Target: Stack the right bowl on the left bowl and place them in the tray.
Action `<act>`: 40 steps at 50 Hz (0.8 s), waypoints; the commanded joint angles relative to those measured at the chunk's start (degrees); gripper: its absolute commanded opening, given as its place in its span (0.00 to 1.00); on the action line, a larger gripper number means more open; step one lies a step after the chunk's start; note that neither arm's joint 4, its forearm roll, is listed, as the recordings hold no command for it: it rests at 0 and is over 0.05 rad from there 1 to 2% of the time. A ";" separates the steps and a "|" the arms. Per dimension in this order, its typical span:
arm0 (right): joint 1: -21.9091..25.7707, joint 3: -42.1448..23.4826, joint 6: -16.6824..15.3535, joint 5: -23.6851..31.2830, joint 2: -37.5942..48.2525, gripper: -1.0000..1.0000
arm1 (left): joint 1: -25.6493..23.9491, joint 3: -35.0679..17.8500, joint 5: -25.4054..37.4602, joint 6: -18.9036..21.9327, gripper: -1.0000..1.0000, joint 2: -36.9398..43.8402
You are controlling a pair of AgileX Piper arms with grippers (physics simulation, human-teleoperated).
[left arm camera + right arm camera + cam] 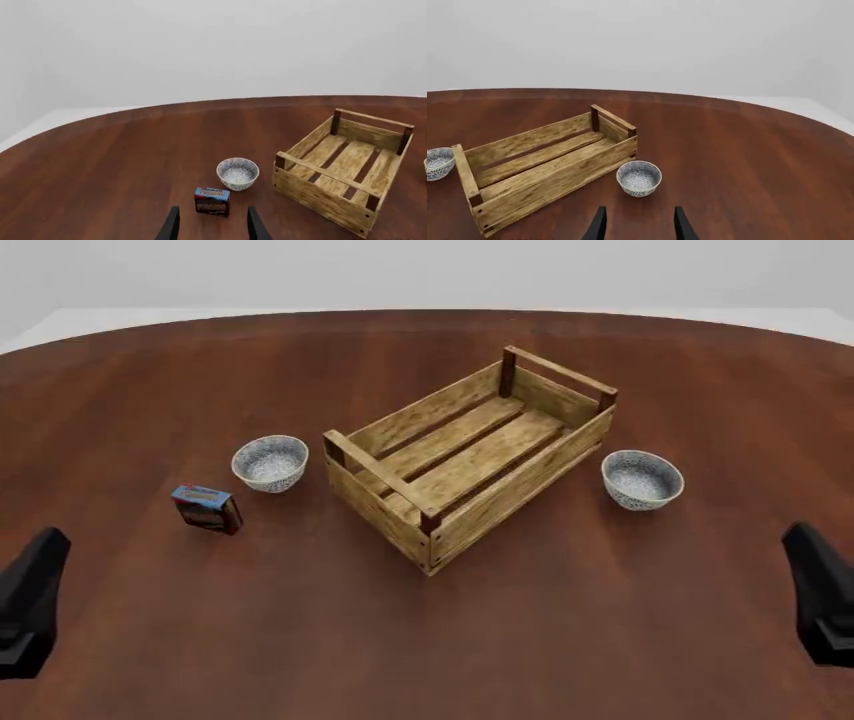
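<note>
The tray (400, 435) is a light-wood slatted crate standing empty at the table's middle, angled; it also shows as the tray (313, 167) and the tray (534, 180). The left bowl (270, 462) is speckled white-blue and sits upright just left of it, seen too as the left bowl (237, 173) and the left bowl (437, 162). The right bowl (642, 479), alike, sits right of the tray, the same right bowl (639, 178). My left gripper (212, 230) is open, near the front left edge, well short of its bowl. My right gripper (639, 227) is open at the front right.
A small blue-and-red box (206, 507) stands in front of and left of the left bowl, directly ahead of the left gripper as the box (212, 201). The round dark-wood table (427, 640) stretches wide around everything.
</note>
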 commanded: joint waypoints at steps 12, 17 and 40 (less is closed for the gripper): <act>0.26 -8.48 -3.26 -2.66 18.01 1.00 | -1.43 -2.52 1.74 1.35 1.00 -0.54; 0.60 -11.95 -2.95 -1.93 23.12 1.00 | -1.78 -3.12 2.04 1.66 1.00 -0.57; -2.20 -27.53 -3.21 1.65 47.28 1.00 | -3.14 -3.93 2.21 1.29 1.00 -0.29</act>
